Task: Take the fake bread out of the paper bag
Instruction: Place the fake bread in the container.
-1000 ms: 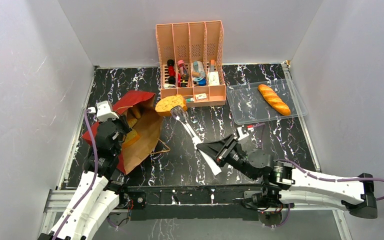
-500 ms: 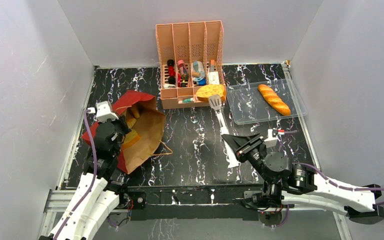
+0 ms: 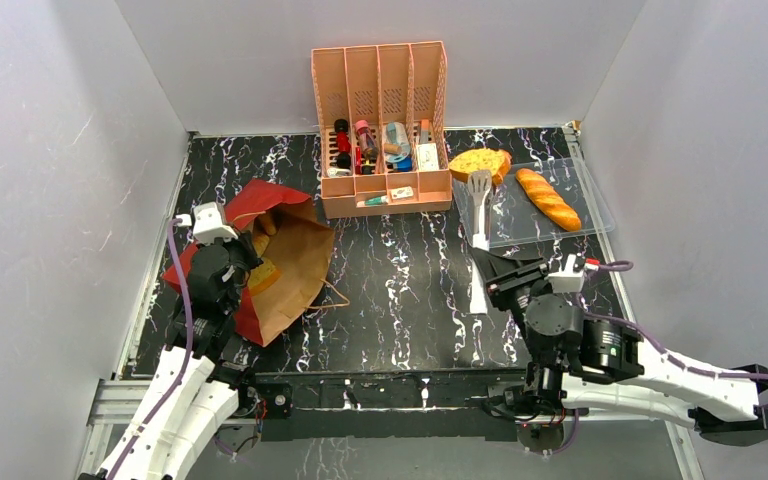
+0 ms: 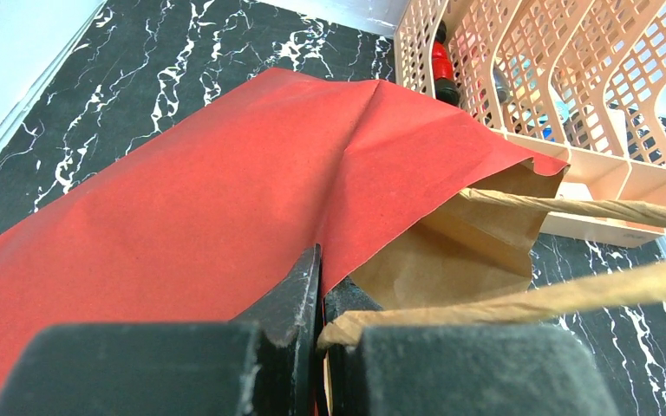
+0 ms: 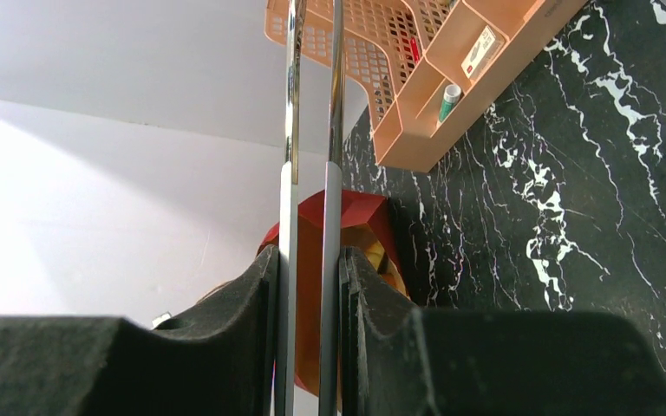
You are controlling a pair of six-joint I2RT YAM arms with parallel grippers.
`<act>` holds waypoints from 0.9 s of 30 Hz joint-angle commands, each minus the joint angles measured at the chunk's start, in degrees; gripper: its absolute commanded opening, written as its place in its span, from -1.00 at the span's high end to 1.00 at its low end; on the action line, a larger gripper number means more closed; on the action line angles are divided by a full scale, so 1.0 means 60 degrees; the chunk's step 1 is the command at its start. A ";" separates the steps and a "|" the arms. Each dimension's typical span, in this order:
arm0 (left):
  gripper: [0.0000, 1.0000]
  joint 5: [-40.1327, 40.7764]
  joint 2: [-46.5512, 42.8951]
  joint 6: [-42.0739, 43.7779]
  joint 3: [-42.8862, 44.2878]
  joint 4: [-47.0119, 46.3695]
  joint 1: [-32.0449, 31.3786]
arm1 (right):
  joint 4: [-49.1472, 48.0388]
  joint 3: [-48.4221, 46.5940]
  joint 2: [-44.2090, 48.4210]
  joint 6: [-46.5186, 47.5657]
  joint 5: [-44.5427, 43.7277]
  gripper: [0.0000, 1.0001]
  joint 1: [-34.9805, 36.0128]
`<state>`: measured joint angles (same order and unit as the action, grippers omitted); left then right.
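Golden-brown and gripped at its lower edge, the toast-like slice [image 3: 478, 162] now sits at the upper right of the overhead view. It is over the upper-left corner of the clear tray [image 3: 520, 228], near the baguette [image 3: 548, 198] that already lies there. A second ago it was at centre left, just outside the mouth of the paper bag [image 3: 295, 265]. Half a second ago it was passing in front of the pink organizer [image 3: 380, 100], so the right arm has swung it across the marbled table [image 3: 400, 290] in one sweep. The tongs [image 3: 478, 240] are clamped on the slice. The right gripper [image 5: 310, 286] squeezes their two metal arms almost together between its pads, and that squeeze has not changed. Whether the slice already touches the tray cannot be told from above. The left gripper [image 4: 319, 295] has not moved. It is pinched tight on the bag's red-and-brown lip at the lower left, beside a twisted handle, holding the mouth open. Orange bread [image 3: 263, 275] shows inside that mouth, so this looks like the end of one delivery rather than the end of the job. The next move is probably to ease the tongs apart over the tray, a little further in from the rim, then go back for the rest.
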<state>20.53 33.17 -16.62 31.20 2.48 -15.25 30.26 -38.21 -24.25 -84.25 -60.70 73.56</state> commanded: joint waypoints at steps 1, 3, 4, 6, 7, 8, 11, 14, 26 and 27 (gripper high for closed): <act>1.00 -0.0124 -0.0079 -0.0129 0.0392 -0.0135 -0.0002 | -0.1436 -0.0776 -0.1045 0.0993 -0.0471 1.00 0.0059; 1.00 -0.0139 -0.0081 -0.0158 0.0445 -0.0101 0.0004 | -0.1978 -0.1030 -0.1657 0.1363 -0.0429 1.00 0.0052; 1.00 -0.0137 -0.0093 -0.0162 0.0474 -0.0075 0.0006 | -0.2419 -0.1147 -0.1923 0.1738 -0.0392 1.00 0.0049; 1.00 -0.0127 -0.0132 -0.0140 0.0559 0.0003 0.0004 | -0.3122 -0.1427 -0.2555 0.2364 -0.0289 1.00 -0.0008; 1.00 -0.0114 -0.0159 -0.0131 0.0599 0.0040 -0.0004 | -0.3418 -0.1597 -0.2806 0.2632 -0.0174 1.00 -0.0104; 1.00 -0.0112 -0.0189 -0.0121 0.0633 0.0071 0.0001 | -0.3710 -0.1786 -0.3089 0.2913 0.0036 1.00 -0.0279; 1.00 -0.0111 -0.0243 -0.0115 0.0755 0.0165 -0.0004 | -0.4266 -0.2305 -0.3939 0.3276 0.1588 1.00 -0.1500; 1.00 -0.0114 -0.0232 -0.0108 0.0915 0.0258 0.0004 | -0.4552 -0.2810 -0.4760 0.3256 0.3325 1.00 -0.2936; 1.00 -0.0152 -0.0243 0.0002 0.1083 0.0343 -0.0004 | -0.5344 -0.2562 -0.6138 0.2215 0.9588 1.00 -1.0528; 1.00 -0.0173 -0.0242 0.0013 0.1063 0.0318 -0.0007 | -0.5575 -0.2287 -0.6201 0.2067 0.9989 1.00 -1.1079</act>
<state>20.14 32.42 -16.93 35.64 6.13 -15.22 5.66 -54.84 -61.15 -68.14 -15.80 19.69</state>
